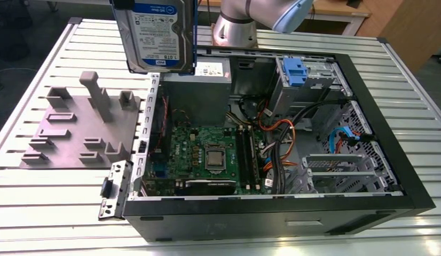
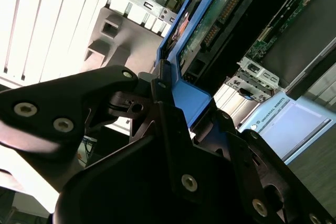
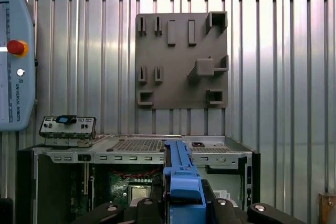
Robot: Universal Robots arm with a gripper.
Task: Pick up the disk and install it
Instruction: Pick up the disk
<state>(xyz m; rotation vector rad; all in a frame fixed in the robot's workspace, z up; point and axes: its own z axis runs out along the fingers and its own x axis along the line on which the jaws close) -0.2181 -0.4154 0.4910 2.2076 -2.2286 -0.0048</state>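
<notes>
Pick-up looks done: the black claw grips the flat silver-grey, blue-bracketed metal disk aloft above the open black computer case, installation not yet done.

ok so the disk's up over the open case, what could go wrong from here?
1. The gripper holds the disk by the end of its blue bracket; the plastic could flex and the disk tilt or slip.
2. Loose cables lie in the case beside the drive cage; the disk could snag them going in.
3. The motherboard lies bare in the open case; a drop could hit it.
</notes>
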